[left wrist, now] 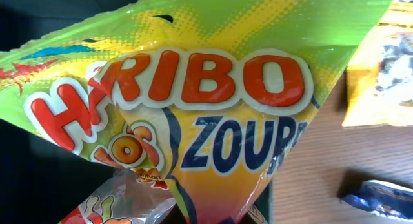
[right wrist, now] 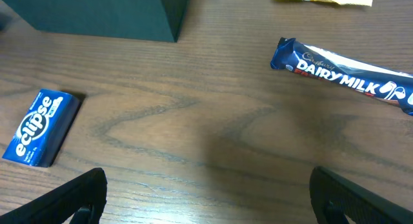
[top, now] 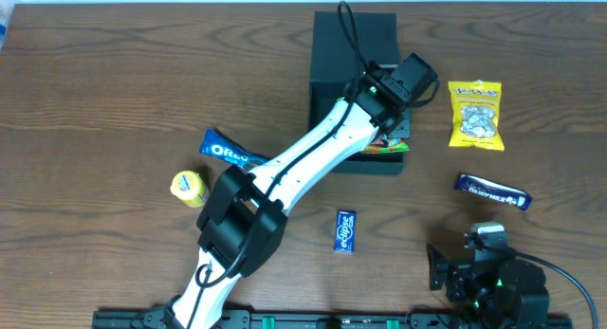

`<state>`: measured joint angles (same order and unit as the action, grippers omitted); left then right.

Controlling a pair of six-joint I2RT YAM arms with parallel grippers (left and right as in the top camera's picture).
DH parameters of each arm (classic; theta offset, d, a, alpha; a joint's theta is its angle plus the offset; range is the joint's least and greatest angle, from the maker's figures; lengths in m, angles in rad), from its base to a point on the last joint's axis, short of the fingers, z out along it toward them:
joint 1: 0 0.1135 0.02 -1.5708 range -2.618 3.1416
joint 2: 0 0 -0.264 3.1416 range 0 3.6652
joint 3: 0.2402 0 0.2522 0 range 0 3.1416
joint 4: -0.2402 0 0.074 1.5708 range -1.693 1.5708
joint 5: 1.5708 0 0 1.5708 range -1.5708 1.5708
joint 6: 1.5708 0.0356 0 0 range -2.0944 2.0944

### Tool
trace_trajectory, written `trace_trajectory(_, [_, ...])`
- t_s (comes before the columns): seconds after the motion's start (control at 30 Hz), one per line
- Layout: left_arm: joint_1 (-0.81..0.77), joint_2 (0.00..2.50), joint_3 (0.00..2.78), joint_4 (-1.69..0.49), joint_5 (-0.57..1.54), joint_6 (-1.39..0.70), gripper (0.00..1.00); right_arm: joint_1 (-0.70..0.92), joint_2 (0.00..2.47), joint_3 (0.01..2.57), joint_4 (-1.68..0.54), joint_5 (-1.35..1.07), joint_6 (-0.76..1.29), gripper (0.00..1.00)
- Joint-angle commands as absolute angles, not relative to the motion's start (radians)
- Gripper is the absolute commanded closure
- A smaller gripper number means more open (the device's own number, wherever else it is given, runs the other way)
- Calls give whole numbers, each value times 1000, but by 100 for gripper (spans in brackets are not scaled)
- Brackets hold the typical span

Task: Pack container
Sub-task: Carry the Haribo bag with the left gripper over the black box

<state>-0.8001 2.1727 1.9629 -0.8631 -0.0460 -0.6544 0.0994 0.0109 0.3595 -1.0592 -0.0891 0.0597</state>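
**Haribo bag over container, L gripper clamped**

Container (top: pixel 337 54) sits at far-centre of the counter (top: pixel 114 73), long side running away from the robot. Can't tell how its lid stands, as the L arm covers much of it.

L arm reaches diagonally across to the container's near end. L gripper (top: pixel 391 128) is pressed together, pinching the Haribo bag (left wrist: pixel 206 95), which hangs over the near part of the container. The bag fills the L wrist view, so the fingers aren't visible there. A 2nd, clearer wrapper (left wrist: pixel 122 201) peeks in below it; can't tell what it is.

R of the container, apart from it: yellow bag (top: pixel 474 114), w/ the Dairy Milk bar (top: pixel 491 191) nearer the robot.

L of it: Oreo pack (top: pixel 223 151), partly under the arm, and a yellow round pack (top: pixel 188 187) just beside that.

In front, mid-counter: Eclipse box (top: pixel 345 230), lying flat, well apart from the rest.

R gripper (right wrist: pixel 206 204) is at the near R edge, spread wide, holding nothing. It's low over bare wood between the Eclipse box and the Dairy Milk bar.
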Motion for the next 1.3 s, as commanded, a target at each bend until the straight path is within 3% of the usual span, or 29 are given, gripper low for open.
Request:
trace_trajectory(0.0, [-797,2201,1966,-860,-66,-651,94,93,6,355,-1066,-83,70,1])
trace_trajectory(0.5, [-799,2204,1966,-834,-113,-651,94,93,6,355,-1066,-83,70,2])
trace_trajectory(0.7, [-799,2204,1966,-833,-115,-651,85,93,6,355,-1066,-83,70,1])
trace_trajectory(0.73, [-799,2204,1966,-833,-115,-651,77,93,6,355,-1066,-83,70,1])
trace_trajectory(0.77, [-799,2204,1966,-833,-115,-651,60,93,6,355,-1066,-83,70,1])
trace_trajectory(0.8, [-799,2204,1966,-833,-115,-651,50,93,6,355,-1066,-83,70,1])
trace_trajectory(0.9, [-798,2204,1966,-833,-116,-650,28,93,6,355,-1066,-83,70,1])
trace_trajectory(1.0, [-796,2204,1966,-836,-116,-650,12,93,6,355,-1066,-83,70,1])
trace_trajectory(1.1, [-794,2204,1966,-838,-116,-650,4,93,6,355,-1066,-83,70,1])
trace_trajectory(1.27, [-792,2204,1966,-837,-161,-651,4,93,6,355,-1066,-83,70,1])
